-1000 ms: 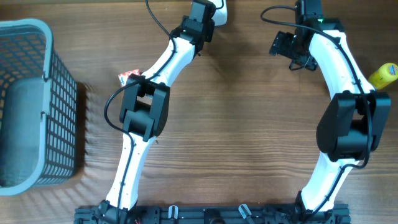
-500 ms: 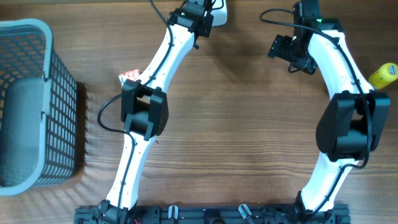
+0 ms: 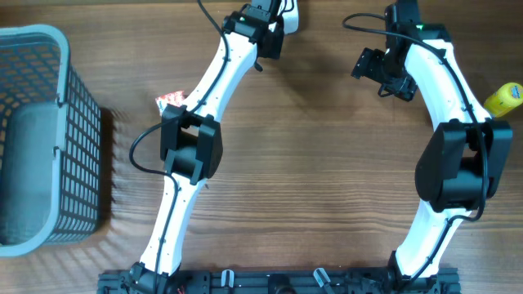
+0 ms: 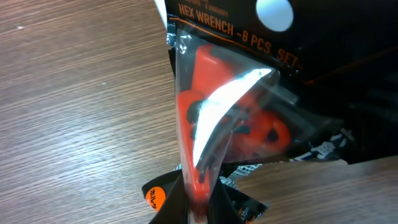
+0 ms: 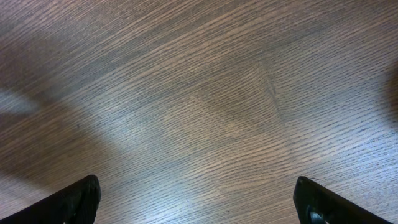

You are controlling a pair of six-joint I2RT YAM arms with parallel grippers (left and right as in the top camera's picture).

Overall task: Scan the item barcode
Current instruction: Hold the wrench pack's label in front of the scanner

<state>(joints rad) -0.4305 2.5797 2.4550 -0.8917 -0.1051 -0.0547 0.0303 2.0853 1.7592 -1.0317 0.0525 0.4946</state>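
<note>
The item is a hex wrench set point(image 4: 236, 118): red holder under clear plastic on a black card printed "HEX WRENCH". My left gripper point(image 4: 199, 200) is shut on the pack's lower edge, its black fingers point(image 4: 173, 205) pinching the plastic. In the overhead view this gripper point(image 3: 263, 23) is at the table's far edge, with a separate white object showing past it. Its barcode is hidden. My right gripper point(image 3: 377, 67) hangs open over bare wood to the right, fingertips point(image 5: 81, 198) far apart and nothing between them point(image 5: 199, 202).
A grey mesh basket point(image 3: 49, 49) stands at the left edge. A small red and white packet point(image 3: 170, 100) lies beside the left arm. A yellow object point(image 3: 507, 96) sits at the right edge, behind the right arm.
The left arm drew back a little from the far edge with the pack and rose slightly. The right gripper barely moved.
</note>
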